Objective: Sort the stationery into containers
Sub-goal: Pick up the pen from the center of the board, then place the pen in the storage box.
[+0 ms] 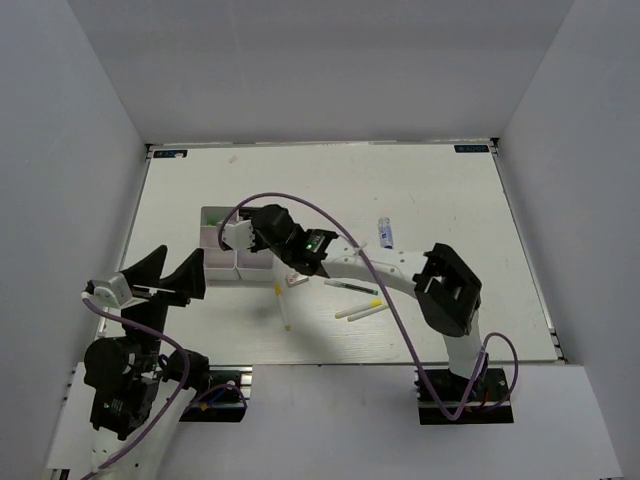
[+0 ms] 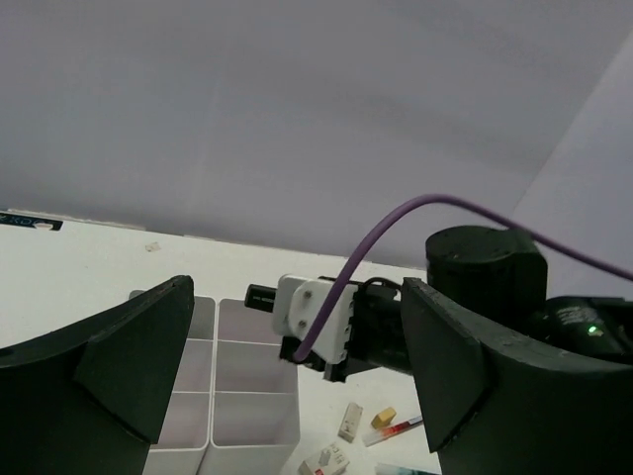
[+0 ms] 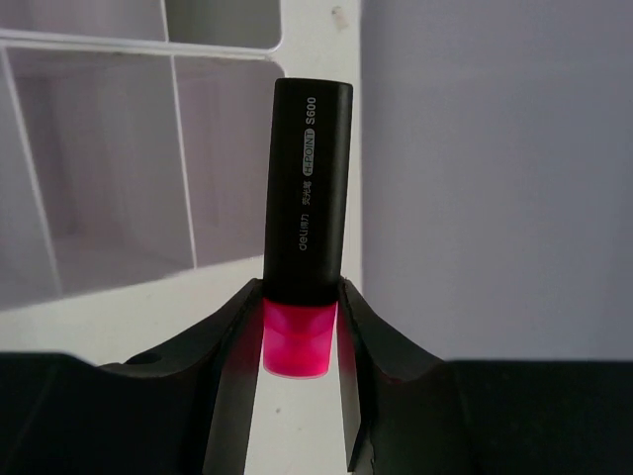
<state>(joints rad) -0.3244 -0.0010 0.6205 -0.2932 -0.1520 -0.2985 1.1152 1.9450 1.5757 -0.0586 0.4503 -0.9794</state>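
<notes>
- The right gripper (image 3: 300, 302) is closed narrow on a highlighter (image 3: 307, 188). Its two matte black fingers (image 3: 232, 341) pinch the glossy pink end. The round black barrel, with small white print on it, stands out past the tips.
- This highlighter is lifted off the bench (image 1: 450, 200) and held at the right edge of the tray (image 1: 214, 243). In the right wrist view square compartments lie behind it, but I cannot tell over which one it is.
- The tray is of smooth white-grey plastic, with thin straight walls that divide it into square cells.
- The left gripper (image 1: 168, 272) is spread wide and holds nothing. Its fingers are broad dark wedges with flat inner faces. It is near the left side of the tray, not touching it.
- Just right of the tray, below the right arm, small block-shaped erasers (image 2: 350, 421) lie on the bench, one whitish and one yellow.
- Thin straight pens (image 1: 365, 311) lie farther to the right, and a yellow one lies nearer the front edge.
- A small white tube (image 1: 384, 232) with a blue label is apart from them, toward the back of the bench.
</notes>
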